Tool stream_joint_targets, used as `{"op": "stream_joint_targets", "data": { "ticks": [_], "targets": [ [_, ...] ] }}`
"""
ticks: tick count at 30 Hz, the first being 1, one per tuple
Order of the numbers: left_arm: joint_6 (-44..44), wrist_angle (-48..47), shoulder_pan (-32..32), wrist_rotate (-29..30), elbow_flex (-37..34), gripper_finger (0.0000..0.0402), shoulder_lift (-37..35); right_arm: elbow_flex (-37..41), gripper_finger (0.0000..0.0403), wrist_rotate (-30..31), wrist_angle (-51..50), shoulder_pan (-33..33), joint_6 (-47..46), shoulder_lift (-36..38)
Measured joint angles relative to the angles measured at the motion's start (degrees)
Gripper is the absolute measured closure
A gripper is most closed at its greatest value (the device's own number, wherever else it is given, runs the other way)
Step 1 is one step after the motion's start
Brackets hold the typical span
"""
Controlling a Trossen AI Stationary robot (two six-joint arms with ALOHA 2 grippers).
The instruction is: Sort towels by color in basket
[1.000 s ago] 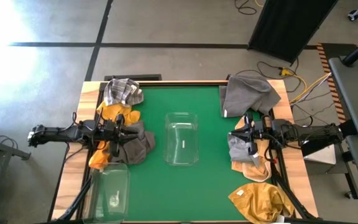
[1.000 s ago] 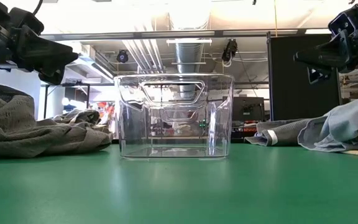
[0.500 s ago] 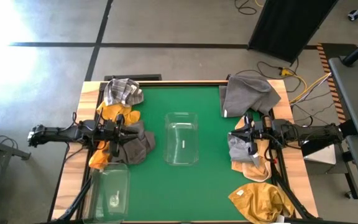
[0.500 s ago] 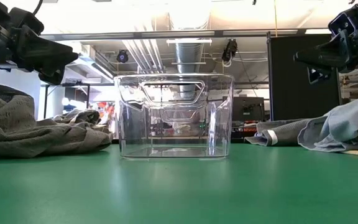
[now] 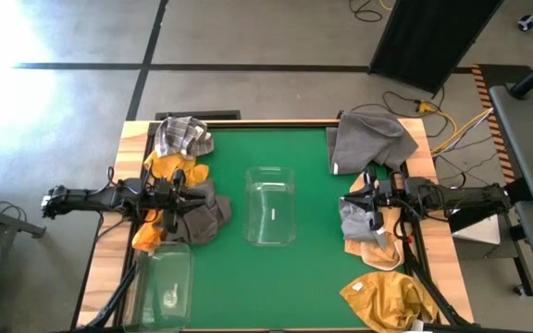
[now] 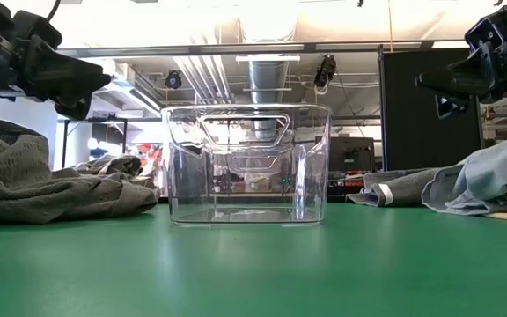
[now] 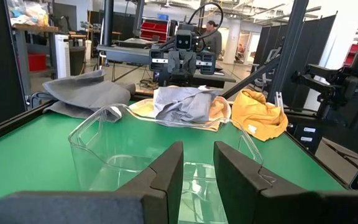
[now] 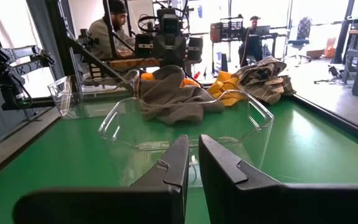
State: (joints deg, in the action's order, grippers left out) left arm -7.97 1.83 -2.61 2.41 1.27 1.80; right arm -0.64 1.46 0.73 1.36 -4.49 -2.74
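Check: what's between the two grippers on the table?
High view: only the clear bin on green mat, midway between left gripper and right gripper.

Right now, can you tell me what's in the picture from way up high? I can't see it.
A clear empty basket sits mid-table on a green table, with towel piles at both sides. The left gripper and right gripper hover above those piles, and a second clear basket sits near the left corner.

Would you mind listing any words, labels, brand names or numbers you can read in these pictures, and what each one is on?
None can be read.
The clear basket in the middle of the table and the towels show no print.
Screens and red cabinets in the room behind are too small and blurred to read.
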Motion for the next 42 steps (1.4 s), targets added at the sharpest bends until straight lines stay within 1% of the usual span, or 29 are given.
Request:
{"op": "stream_joint_targets", "data": {
  "ticks": [2, 8, 10, 12, 14, 16, 18, 20, 21, 23, 25, 27, 30, 36, 39, 42],
  "targets": [
    [-0.10, 2.39, -0.02, 0.03, -0.01, 0.0326, 0.00, -0.01, 0.0374, -0.01, 0.00, 0.00, -0.01, 0.01],
    [-3.49, 15.69, -0.02, 0.01, -0.01, 0.0326, -0.02, -0.01, 0.0374, -0.01, -0.01, 0.00, 0.00, 0.02],
    [-5.78, 18.14, -0.02, 0.01, -0.01, 0.0326, -0.02, 0.00, 0.0374, 0.01, 0.01, -0.01, 0.00, 0.02],
    [-6.51, 18.70, -0.01, 0.01, 0.04, 0.0326, 0.43, 0.00, 0.0374, 0.01, 0.00, -0.01, 0.00, 0.02],
    [-6.79, 13.95, -0.02, 0.01, 2.06, 0.0326, 1.51, 0.00, 0.0374, 0.00, 0.01, -0.01, -0.01, 0.00],
    [-7.18, 3.41, -0.02, 0.50, 6.70, 0.0326, 3.47, -0.02, 0.0374, 0.00, 0.01, 0.01, 0.00, 0.01],
    [-8.81, -9.37, -0.02, 4.42, 12.26, 0.0326, 6.28, 0.00, 0.0374, 0.00, 0.00, 0.01, 0.00, 0.02],
    [-13.01, -20.25, -0.02, 10.62, 17.30, 0.0326, 9.95, 0.00, 0.0374, -0.01, 0.01, 0.01, -0.02, 0.02],
    [-15.43, -24.62, 0.01, 12.72, 19.61, 0.0326, 11.97, -0.01, 0.0374, -0.01, 0.00, 0.00, -0.01, 0.01],
    [-19.46, -31.27, 0.00, 13.57, 23.12, 0.0325, 16.20, -0.01, 0.0374, 0.00, 0.01, -0.01, -0.01, 0.01],
    [-22.57, -36.10, -0.02, 12.24, 25.64, 0.0317, 20.78, 0.00, 0.0374, 0.00, 0.01, 0.01, 0.00, 0.02],
    [-24.78, -39.78, -0.02, 9.86, 27.55, 0.0302, 25.14, 0.00, 0.0374, 0.01, -0.01, -0.01, 0.00, 0.02],
    [-26.51, -44.34, -0.02, 8.71, 29.04, 0.0271, 31.19, 0.00, 0.0374, -0.01, -0.01, -0.01, 0.00, 0.02],
    [-26.89, -43.92, -0.02, 6.47, 29.15, 0.0208, 41.65, -0.02, 0.0374, 0.01, 0.02, -0.01, 0.00, 0.02],
    [-27.27, -44.34, -0.02, 5.49, 29.96, 0.0194, 46.79, -0.01, 0.0374, 0.00, 0.01, 0.01, -0.01, 0.02],
    [-27.54, -44.40, -0.02, 5.52, 30.66, 0.0191, 51.85, 0.00, 0.0374, -0.01, 0.00, -0.01, -0.02, 0.02]
  ]
}}
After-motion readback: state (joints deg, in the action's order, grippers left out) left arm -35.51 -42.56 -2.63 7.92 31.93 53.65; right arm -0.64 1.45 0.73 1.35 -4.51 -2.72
